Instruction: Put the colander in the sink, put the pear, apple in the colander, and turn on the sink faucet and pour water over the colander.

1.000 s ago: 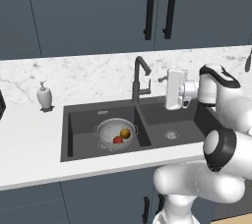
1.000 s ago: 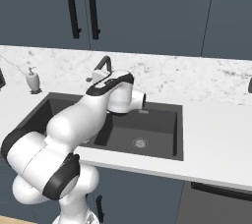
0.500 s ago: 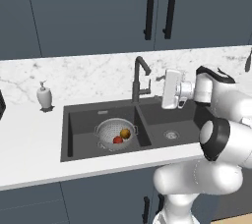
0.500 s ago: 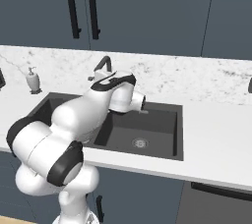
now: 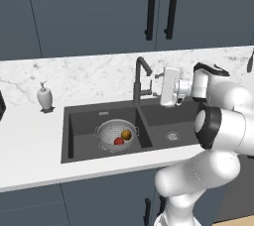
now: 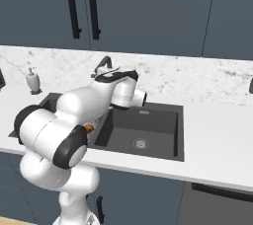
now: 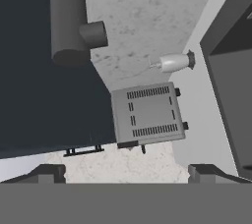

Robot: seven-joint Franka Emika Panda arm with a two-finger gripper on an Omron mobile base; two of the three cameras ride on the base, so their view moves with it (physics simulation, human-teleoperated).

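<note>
Gripper point(image 5: 158, 77): raised level beside the faucet point(image 5: 140, 80), just right of its side lever; tips point(image 7: 49, 173) spread wide apart at the hand view's lower corners, nothing between them. Faucet: upright behind the divider of the sink point(image 5: 79, 143), seen close in the hand view. Colander point(image 5: 116, 135): in the left basin, holding the pear point(image 5: 126, 134) and, touching it, the apple point(image 5: 119, 141). Soap dispenser point(image 5: 44, 96): on the counter point(image 5: 30, 136), well left of the sink. Toaster point(image 7: 148, 115): on the counter, near the dispenser.
</note>
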